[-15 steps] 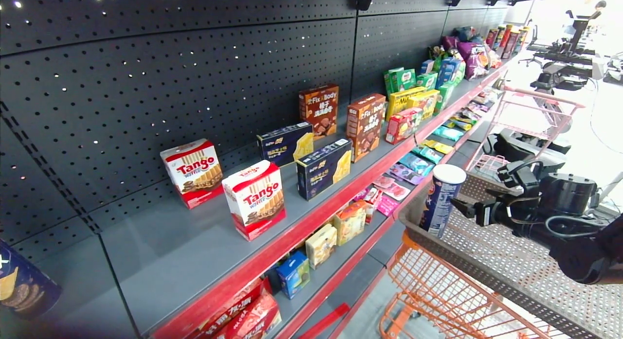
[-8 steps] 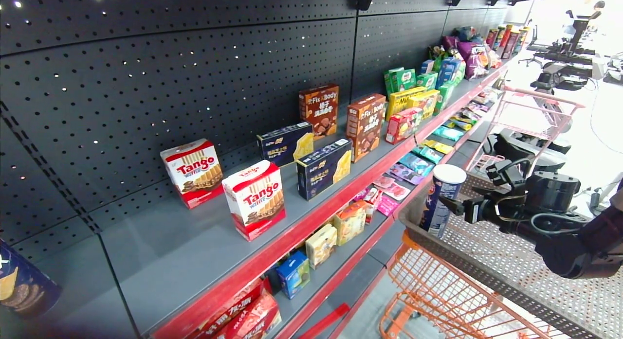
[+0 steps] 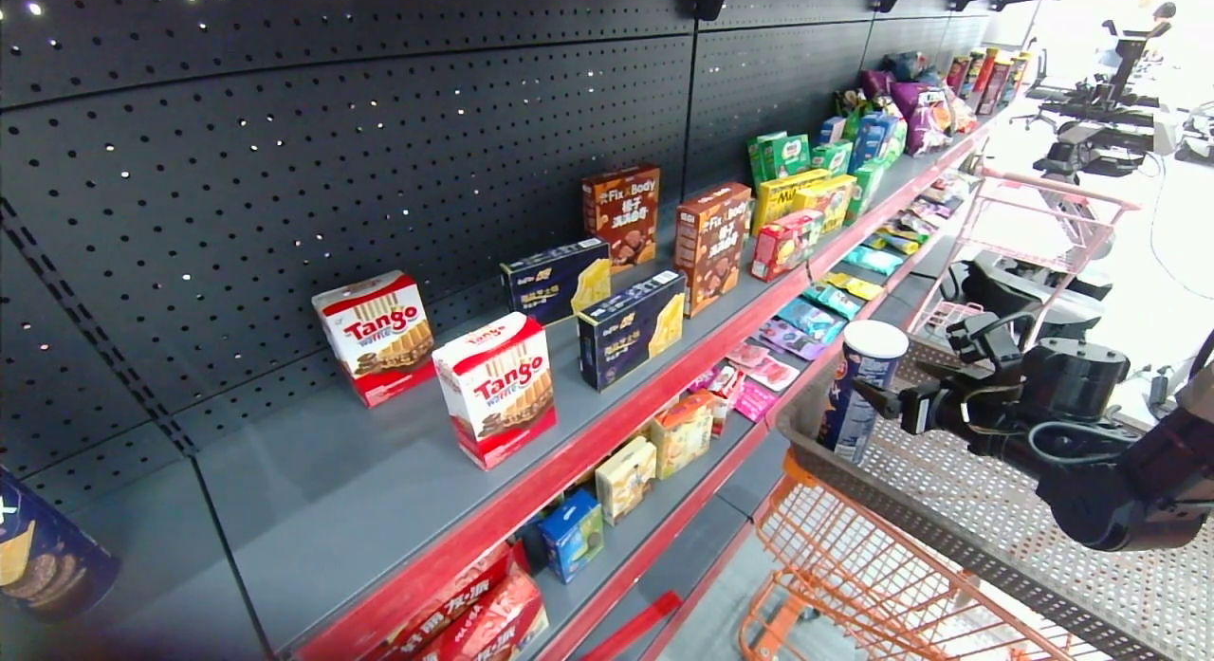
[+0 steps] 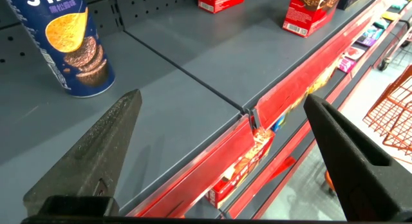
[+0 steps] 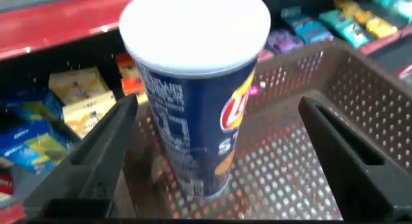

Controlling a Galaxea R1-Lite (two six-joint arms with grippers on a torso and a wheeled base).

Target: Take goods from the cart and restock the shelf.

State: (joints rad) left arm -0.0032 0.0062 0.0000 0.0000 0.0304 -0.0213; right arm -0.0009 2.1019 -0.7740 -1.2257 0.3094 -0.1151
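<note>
A blue chip canister (image 3: 856,395) with a white lid stands upright in the front corner of the cart's brown perforated basket (image 3: 958,519). My right gripper (image 3: 901,362) is open at its side. In the right wrist view the canister (image 5: 193,121) sits between the two spread fingers of the right gripper (image 5: 219,105), with a gap on each side. My left gripper (image 4: 222,102) is open with nothing in it, above the grey shelf board (image 4: 193,69). A second blue canister (image 4: 64,44) stands on that shelf; it is also seen at the far left (image 3: 43,557).
The shelf (image 3: 379,471) holds red-and-white wafer boxes (image 3: 498,386), dark blue boxes (image 3: 631,324) and brown boxes (image 3: 711,244); there is bare board left of the wafers. Lower shelves carry small packs. The orange cart frame (image 3: 854,585) is below the basket; a pink cart (image 3: 1034,225) stands behind.
My right gripper has moved a little toward the canister in the cart, still open. The canister and the shelf goods have not moved.
</note>
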